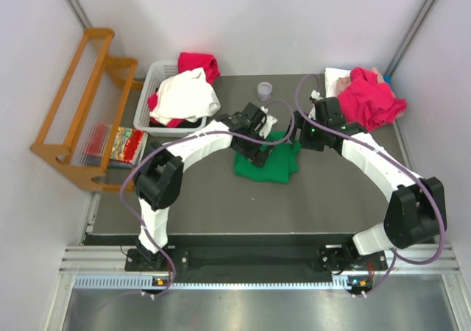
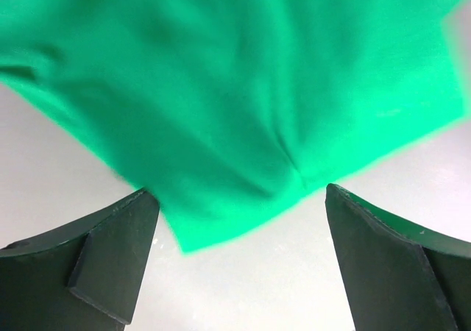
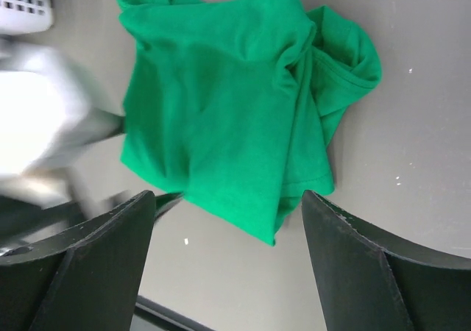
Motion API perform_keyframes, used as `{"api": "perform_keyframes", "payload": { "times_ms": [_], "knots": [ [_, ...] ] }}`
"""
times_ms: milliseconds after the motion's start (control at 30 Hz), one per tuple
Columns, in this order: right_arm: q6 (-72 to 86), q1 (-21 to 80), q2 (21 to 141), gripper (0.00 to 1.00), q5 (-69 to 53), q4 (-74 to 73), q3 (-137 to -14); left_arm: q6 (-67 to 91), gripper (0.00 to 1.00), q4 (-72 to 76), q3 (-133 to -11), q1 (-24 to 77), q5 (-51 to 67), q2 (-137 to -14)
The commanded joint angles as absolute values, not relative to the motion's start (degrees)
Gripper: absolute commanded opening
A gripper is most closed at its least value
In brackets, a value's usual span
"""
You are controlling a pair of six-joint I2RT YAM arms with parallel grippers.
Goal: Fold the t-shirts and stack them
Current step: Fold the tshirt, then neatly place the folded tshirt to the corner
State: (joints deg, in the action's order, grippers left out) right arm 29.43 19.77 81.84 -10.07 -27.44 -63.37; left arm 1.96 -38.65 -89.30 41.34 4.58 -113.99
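Left arm: your left arm (image 1: pixel 195 146) arcs from lower left to frame centre, elbow bent.
Left gripper: your left gripper (image 2: pixel 239 198) points down, jaws wide apart.
Right arm: your right arm (image 1: pixel 372 158) arcs from lower right toward centre.
Right gripper: your right gripper (image 3: pixel 228 198) has its jaws wide apart.

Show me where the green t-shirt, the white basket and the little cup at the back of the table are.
green t-shirt (image 3: pixel 221 118), right wrist view, middle of its broad flat panel.
white basket (image 1: pixel 146 94), top external view, its left rim.
small cup (image 1: pixel 264 90), top external view, its open top.
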Motion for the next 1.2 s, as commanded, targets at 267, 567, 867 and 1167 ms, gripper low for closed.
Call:
{"api": "perform_keyframes", "payload": {
  "times_ms": [267, 567, 867, 1167],
  "knots": [
    [24.5, 19.6, 101.6, 0.83, -3.3, -24.3, -70.7, -2.4, 0.99, -47.4, -100.4, 25.0, 13.5, -90.9],
    [23.8, 18.3, 105.1, 0.87, -1.9, -24.2, -73.6, -3.3, 0.99, -48.3, -93.6, 21.8, 14.7, -82.4],
    [22.9, 15.0, 108.3, 0.89, -1.2, -25.0, -76.7, -2.2, 0.99, -47.7, -92.4, 21.5, 15.9, -80.9],
    [24.9, 14.9, 109.9, 0.88, -6.8, -22.4, -74.7, -1.8, 0.99, -47.6, -93.2, 21.4, 16.4, -80.6]
  ]
}}
